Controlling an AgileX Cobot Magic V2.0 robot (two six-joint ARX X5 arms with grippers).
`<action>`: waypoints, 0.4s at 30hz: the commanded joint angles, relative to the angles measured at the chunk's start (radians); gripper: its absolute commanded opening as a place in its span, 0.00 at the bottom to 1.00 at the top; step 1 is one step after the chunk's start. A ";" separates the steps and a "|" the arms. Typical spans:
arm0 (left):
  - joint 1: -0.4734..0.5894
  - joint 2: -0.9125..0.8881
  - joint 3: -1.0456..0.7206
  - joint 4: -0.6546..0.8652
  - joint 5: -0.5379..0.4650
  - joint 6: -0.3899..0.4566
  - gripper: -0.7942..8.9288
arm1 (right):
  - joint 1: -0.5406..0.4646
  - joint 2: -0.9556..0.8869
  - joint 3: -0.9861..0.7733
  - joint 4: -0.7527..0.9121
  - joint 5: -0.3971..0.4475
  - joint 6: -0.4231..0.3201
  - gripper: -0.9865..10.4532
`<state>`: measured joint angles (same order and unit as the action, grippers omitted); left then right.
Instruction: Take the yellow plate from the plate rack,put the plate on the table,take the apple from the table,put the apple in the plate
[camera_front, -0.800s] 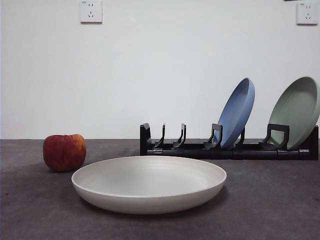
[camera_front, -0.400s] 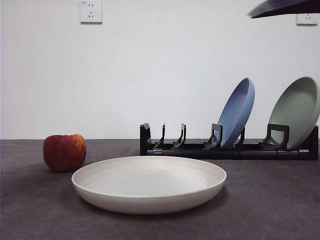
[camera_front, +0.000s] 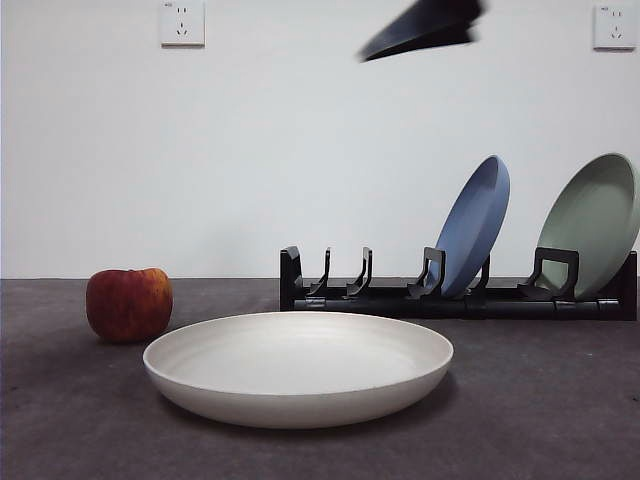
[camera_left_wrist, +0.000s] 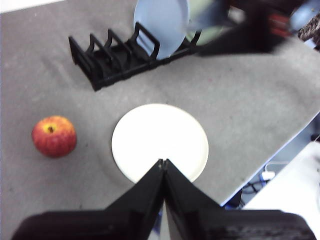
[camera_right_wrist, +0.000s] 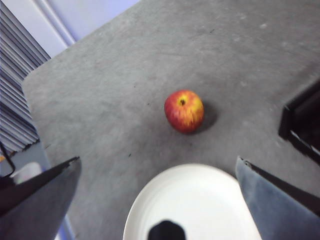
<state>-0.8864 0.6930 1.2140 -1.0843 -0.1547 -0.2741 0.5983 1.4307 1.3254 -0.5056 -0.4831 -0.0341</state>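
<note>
The yellow plate (camera_front: 298, 365) lies flat on the table (camera_front: 540, 400), empty, in front of the plate rack (camera_front: 400, 300). The red apple (camera_front: 128, 304) rests on the table just left of the plate, apart from it. My right gripper (camera_right_wrist: 158, 161) is open and hangs high over the plate (camera_right_wrist: 192, 200), with the apple (camera_right_wrist: 184, 110) beyond it; in the front view it shows as a dark tip (camera_front: 425, 28) at the top. My left gripper (camera_left_wrist: 162, 161) is shut on nothing, high above the plate (camera_left_wrist: 160, 140), and the apple (camera_left_wrist: 54, 136) lies off to one side.
A blue plate (camera_front: 475, 225) and a pale green plate (camera_front: 595, 225) lean in the rack's right slots; its left slots stand empty. Two wall sockets sit high on the white wall. The left wrist view shows the table's edge (camera_left_wrist: 260, 165) near the plate.
The dark gripper tip came in at the top right and has moved left to above the middle of the rack. Plate, apple and rack have not moved.
</note>
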 joint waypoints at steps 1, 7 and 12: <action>0.002 -0.013 0.000 -0.024 -0.003 -0.015 0.08 | 0.027 0.151 0.112 0.004 0.011 -0.004 0.56; 0.002 -0.066 0.000 -0.111 -0.051 -0.063 0.08 | 0.079 0.443 0.378 -0.067 0.039 -0.030 0.56; 0.002 -0.115 -0.001 -0.235 -0.172 -0.115 0.08 | 0.122 0.648 0.592 -0.166 0.116 -0.083 0.63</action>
<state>-0.8864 0.5770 1.2140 -1.3296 -0.3168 -0.3614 0.7170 2.0659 1.9060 -0.6754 -0.3691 -0.0925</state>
